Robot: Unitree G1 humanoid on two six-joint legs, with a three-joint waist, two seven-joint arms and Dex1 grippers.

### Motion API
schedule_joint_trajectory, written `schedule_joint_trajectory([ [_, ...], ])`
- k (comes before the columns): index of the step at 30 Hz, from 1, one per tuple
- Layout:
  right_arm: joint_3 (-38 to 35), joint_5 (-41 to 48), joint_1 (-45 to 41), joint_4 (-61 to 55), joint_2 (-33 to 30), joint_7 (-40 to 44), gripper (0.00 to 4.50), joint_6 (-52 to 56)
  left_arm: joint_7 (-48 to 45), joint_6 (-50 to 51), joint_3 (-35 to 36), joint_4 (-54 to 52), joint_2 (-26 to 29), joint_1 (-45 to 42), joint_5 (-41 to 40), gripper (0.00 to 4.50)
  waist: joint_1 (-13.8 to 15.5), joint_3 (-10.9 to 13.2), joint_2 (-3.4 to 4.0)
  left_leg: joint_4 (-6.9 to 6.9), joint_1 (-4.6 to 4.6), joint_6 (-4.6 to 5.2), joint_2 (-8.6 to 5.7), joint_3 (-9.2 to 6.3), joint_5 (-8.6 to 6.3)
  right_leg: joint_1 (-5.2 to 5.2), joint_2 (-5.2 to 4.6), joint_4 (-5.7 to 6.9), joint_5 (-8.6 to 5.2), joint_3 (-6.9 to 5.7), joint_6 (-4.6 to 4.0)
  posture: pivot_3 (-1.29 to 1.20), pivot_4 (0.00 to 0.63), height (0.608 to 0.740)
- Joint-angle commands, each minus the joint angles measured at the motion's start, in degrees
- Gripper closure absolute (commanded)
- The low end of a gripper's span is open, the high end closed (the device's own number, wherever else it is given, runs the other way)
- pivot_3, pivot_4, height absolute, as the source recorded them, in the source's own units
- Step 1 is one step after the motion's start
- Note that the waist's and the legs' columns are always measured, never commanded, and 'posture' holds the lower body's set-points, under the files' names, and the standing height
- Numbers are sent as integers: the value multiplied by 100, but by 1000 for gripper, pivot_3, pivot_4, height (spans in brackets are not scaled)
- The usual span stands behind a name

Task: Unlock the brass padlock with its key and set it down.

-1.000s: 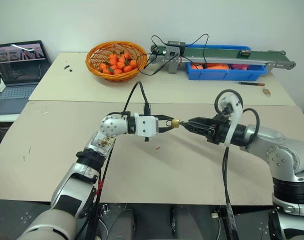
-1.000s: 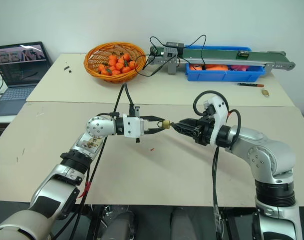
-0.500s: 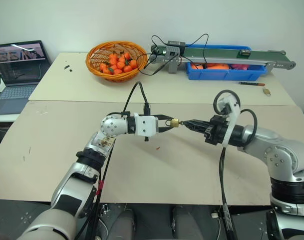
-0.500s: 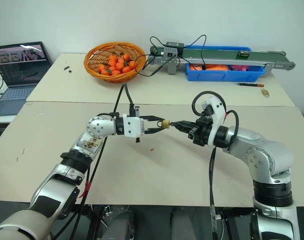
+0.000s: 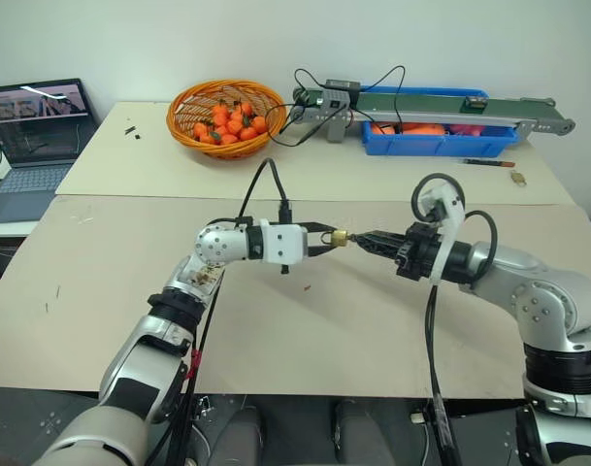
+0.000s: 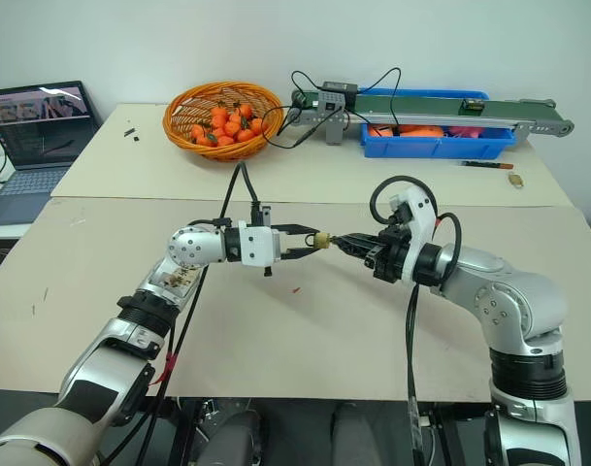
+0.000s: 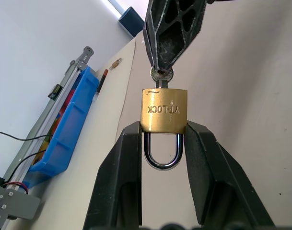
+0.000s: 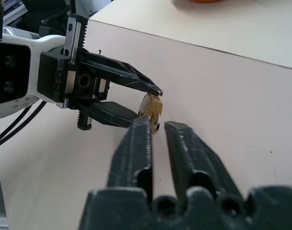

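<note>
Left eye view: left end effector points toward the robot's right and clamps the brass padlock in mid-air above the table, roughly centred between the two arms. Right end effector comes in from the right, tips right at the padlock; finger gap not readable from here. Back of the table: wicker basket of small orange fruit, conveyor, blue bin, laptop far left, a pen and a small brass item far right. Tiny red speck on the table below the left end effector. Right eye view: same layout, padlock held off the table between both end effectors. Left wrist view: padlock body is pinched on both sides by the left fingers, silver shackle sits closed in the gap between them, pointing back at the wrist; stamped side reads YT-LOCK. The key is seated in the padlock's far end, and the right end effector's tips meet at the key head. Right wrist view: right fingers stand narrow with a slim gap between them, padlock just past the tips. Can't confirm they actually pinch the key.
</note>
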Motion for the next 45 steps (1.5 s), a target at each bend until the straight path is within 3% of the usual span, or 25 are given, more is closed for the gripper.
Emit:
schedule_joint_trajectory([
  [1, -81, 64, -131, -113, -16, 16, 3019, -15, 71, -144, 36, -94, -27, -166, -19, 3659, 0, 0, 0, 0, 0, 0, 0, 0, 0, 0, 0, 0, 0, 0, 0, 0, 150, 717],
  [9, -100, 144, -134, -104, 18, 29, 3019, 26, 87, -141, 41, -86, -24, -176, -7, 3659, 0, 0, 0, 0, 0, 0, 0, 0, 0, 0, 0, 0, 0, 0, 0, 0, 150, 717],
  [10, -98, 163, -135, -110, 21, 40, 3545, 33, 89, -141, 41, -85, -23, -177, -5, 3659, 0, 0, 0, 0, 0, 0, 0, 0, 0, 0, 0, 0, 0, 0, 0, 0, 150, 717],
  [14, -47, 165, -159, -131, 29, 29, 4425, 35, 79, -141, 37, -100, -22, -171, -13, 3659, -1, 0, 0, 0, 0, 0, 0, 0, 0, 0, 0, 0, 0, 0, 0, 0, 150, 717],
  [23, 53, 21, -148, -186, -16, 36, 4425, -60, 83, -141, 41, -95, -29, -188, -25, 3659, -1, 0, 0, 0, 0, 0, 0, 0, 0, 0, 0, 0, 0, 0, 0, 0, 150, 717],
  [32, 886, -1613, -79, -256, -278, 492, 4425, -1860, 95, -168, 51, -35, -38, -228, -5, 3659, -5, 0, 0, 0, 0, 0, 0, 1, 0, -1, 0, 0, -4, -1, 6, 0, 150, 717],
  [45, 1048, -2332, 41, -152, -130, 792, 4425, -2889, 104, -169, 44, -39, -66, -213, -7, 3659, 0, 0, 0, 0, 0, 0, 0, 1, 0, -1, 0, 0, -1, 0, 2, 0, 150, 717],
])
